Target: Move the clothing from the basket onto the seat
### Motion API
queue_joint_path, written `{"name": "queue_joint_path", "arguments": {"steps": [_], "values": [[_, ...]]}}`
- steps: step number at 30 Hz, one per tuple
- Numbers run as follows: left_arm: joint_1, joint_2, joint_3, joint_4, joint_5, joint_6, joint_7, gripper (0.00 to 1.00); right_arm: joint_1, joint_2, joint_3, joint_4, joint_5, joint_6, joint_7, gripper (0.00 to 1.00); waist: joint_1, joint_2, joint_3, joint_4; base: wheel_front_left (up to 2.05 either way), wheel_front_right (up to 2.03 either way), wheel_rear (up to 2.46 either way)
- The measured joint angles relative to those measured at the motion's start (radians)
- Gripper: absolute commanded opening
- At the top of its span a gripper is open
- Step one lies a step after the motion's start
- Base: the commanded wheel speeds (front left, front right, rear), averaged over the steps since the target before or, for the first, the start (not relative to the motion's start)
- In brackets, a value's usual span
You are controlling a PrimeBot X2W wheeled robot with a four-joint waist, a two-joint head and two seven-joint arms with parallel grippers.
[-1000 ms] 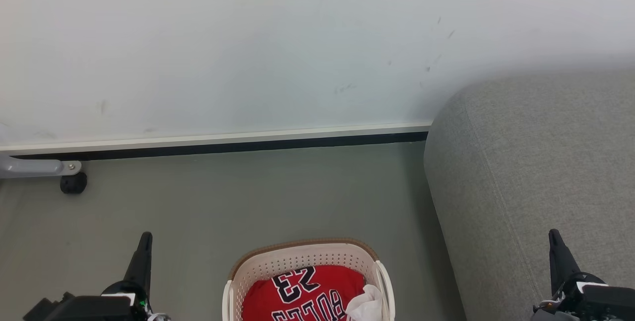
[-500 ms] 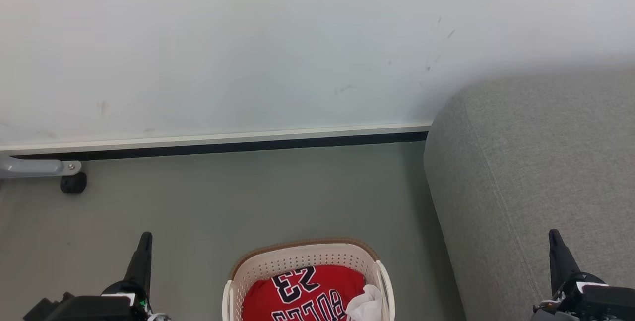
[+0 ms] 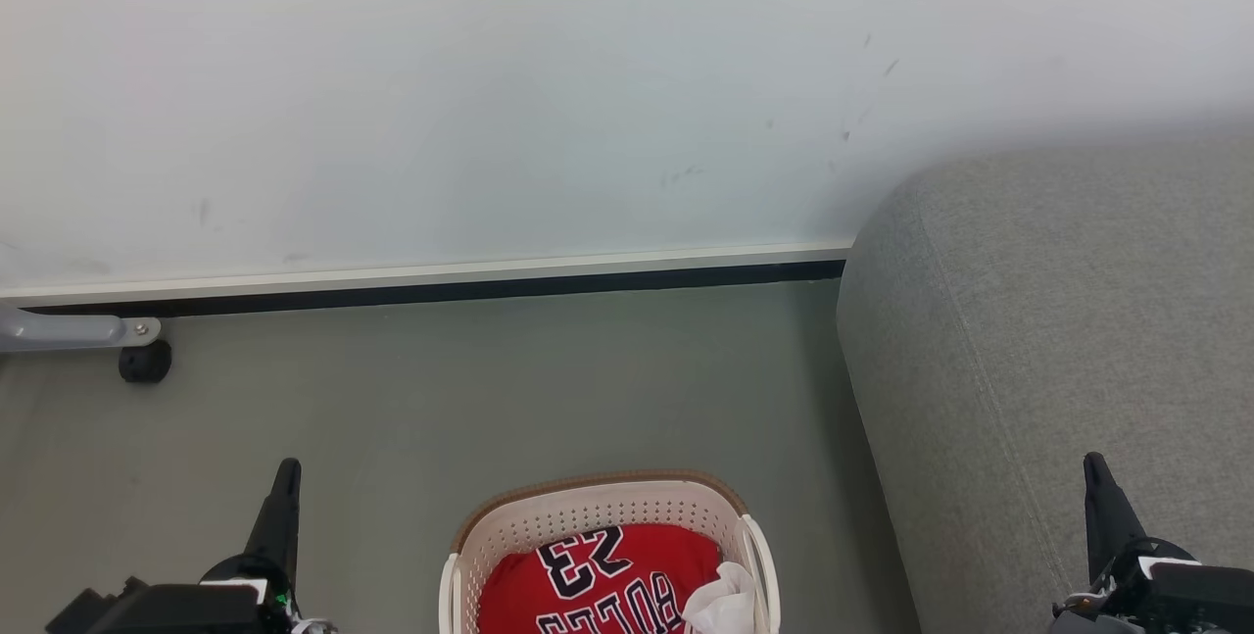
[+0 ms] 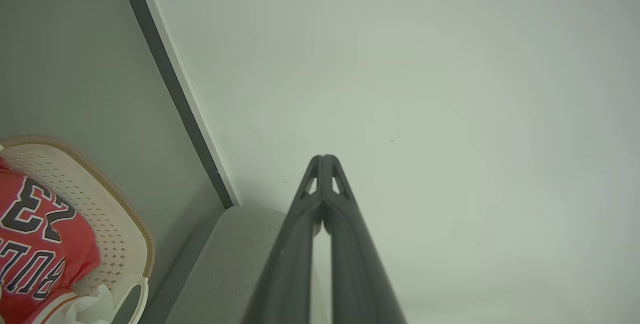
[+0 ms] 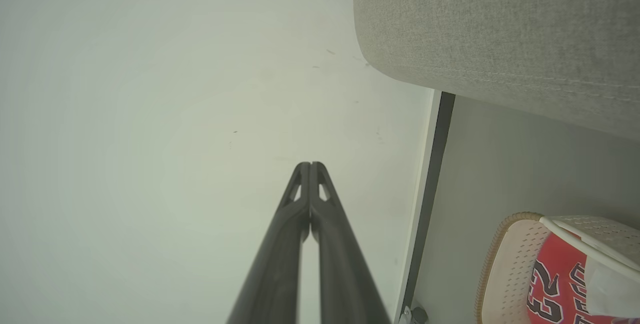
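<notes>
Clothing [image 3: 598, 577] lettered 23 fills the basket [image 3: 588, 509] between the left gripper [image 3: 286, 473] and right gripper [image 3: 1095, 467], both with fingers together.

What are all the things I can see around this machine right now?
wall: one, white, across the back
skirting board: one, white over a black strip, foot of the wall
floor: one, grey-green, below the wall
metal leg: one, grey with a black wheel, far left on the floor
basket: one, cream with brown rim, on the floor, bottom centre
clothing: one heap, red with white, lettered 23, inside the basket
seat: one, grey fabric, right of the basket
left gripper: one, dark, shut, lower left
right gripper: one, dark, shut, lower right
</notes>
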Motion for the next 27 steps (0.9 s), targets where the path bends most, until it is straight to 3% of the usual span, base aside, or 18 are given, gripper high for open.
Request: {"name": "queue_joint_path", "arguments": {"steps": [27], "values": [[0.0,0.0,0.0,0.0,0.0,0.0,0.0,0.0,0.0,0.0,0.0,0.0,0.0,0.0,0.0,0.0,0.0,0.0,0.0,0.0,0.0,0.0,0.0]]}}
